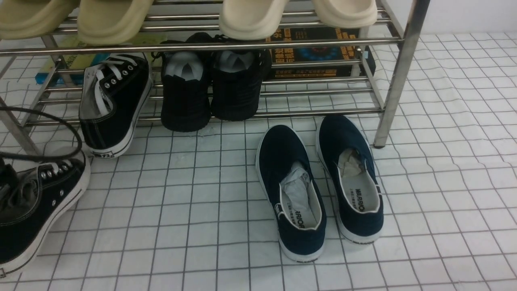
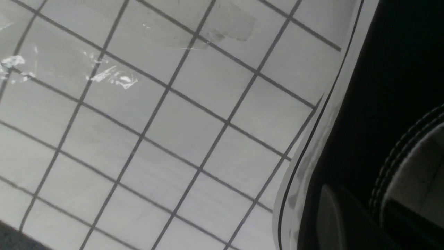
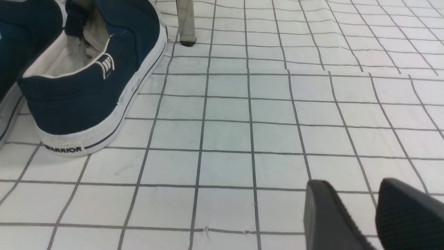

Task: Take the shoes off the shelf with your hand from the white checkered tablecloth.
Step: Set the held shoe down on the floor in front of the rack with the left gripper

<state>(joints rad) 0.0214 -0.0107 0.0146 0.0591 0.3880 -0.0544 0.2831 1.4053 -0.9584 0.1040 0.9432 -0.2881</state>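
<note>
Sneaker [image 1: 36, 210] canvas is pinched in our left jaws, closed tight, with the white checkered tablecloth [image 1: 194, 210] beneath. Our right jaws stand apart over the same cloth. Ahead of the left jaws, we see the second sneaker [image 1: 117, 105] leaning heel-down against the lower bars of the shelf [image 1: 395, 89].

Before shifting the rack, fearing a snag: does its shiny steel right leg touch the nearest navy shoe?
Apart: right wrist view shows cloth between steel leg and navy shoe.
</note>
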